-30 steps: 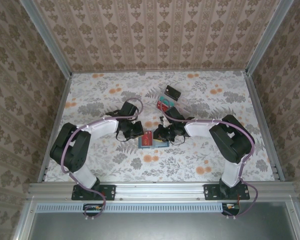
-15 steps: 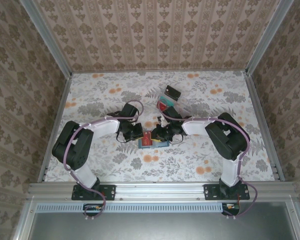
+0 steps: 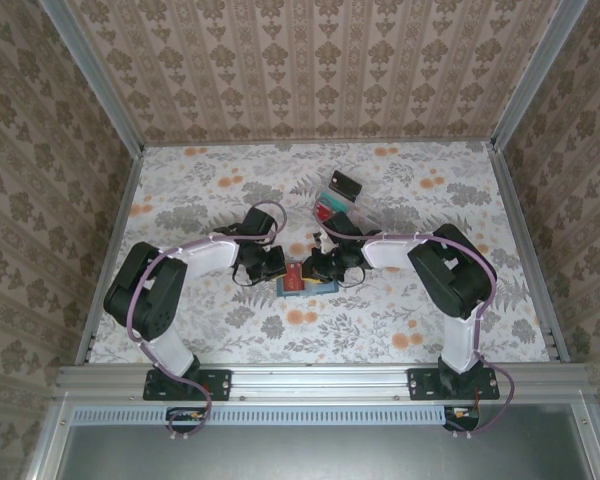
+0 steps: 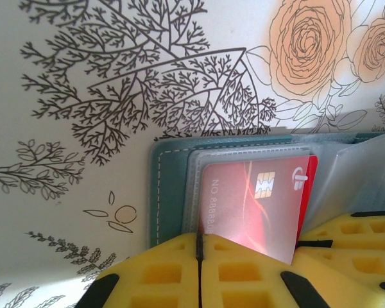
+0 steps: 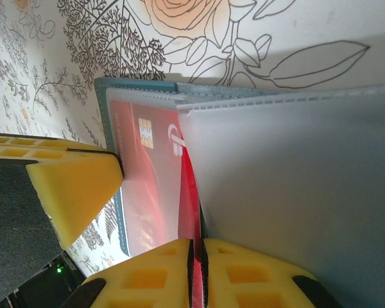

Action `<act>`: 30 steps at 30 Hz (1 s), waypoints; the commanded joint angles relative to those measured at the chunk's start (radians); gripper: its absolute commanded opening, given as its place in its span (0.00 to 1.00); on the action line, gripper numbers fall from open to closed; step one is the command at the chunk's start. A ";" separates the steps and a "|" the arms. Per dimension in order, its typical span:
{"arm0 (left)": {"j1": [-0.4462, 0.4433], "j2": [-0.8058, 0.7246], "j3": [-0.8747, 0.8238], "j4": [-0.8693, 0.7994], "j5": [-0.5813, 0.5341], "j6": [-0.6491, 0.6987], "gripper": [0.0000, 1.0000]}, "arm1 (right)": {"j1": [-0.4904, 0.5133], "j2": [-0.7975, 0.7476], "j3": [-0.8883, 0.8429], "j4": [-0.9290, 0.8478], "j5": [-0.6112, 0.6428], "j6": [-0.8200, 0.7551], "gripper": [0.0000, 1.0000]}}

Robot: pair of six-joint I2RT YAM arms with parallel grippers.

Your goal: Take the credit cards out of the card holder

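Worktop (image 3: 180, 200) in floral print, left claw (image 4: 199, 240) clenched shut, tips at edge of holder (image 4: 170, 192), holder lying open at centre between arms, red card (image 4: 250, 205) in clear sleeve, one edge poking out, right claw (image 5: 196, 247) part open around that edge.

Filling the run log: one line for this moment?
left pincer: shut, pressing card holder | right pincer: part open around red card | red card: not yet out

Red card (image 4: 256, 205) in teal holder (image 4: 170, 192)
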 commanded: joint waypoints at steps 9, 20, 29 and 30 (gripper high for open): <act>-0.025 0.035 -0.055 -0.019 0.005 -0.020 0.07 | 0.020 0.033 0.023 -0.144 0.157 -0.033 0.21; -0.029 0.038 -0.075 0.004 0.018 -0.032 0.06 | 0.006 0.035 -0.051 0.180 -0.067 0.070 0.13; -0.061 0.036 -0.131 0.073 0.028 -0.081 0.05 | 0.008 0.032 -0.051 0.237 -0.070 0.090 0.16; -0.063 0.033 -0.133 0.074 0.029 -0.086 0.05 | 0.010 0.036 -0.044 0.218 -0.059 0.078 0.16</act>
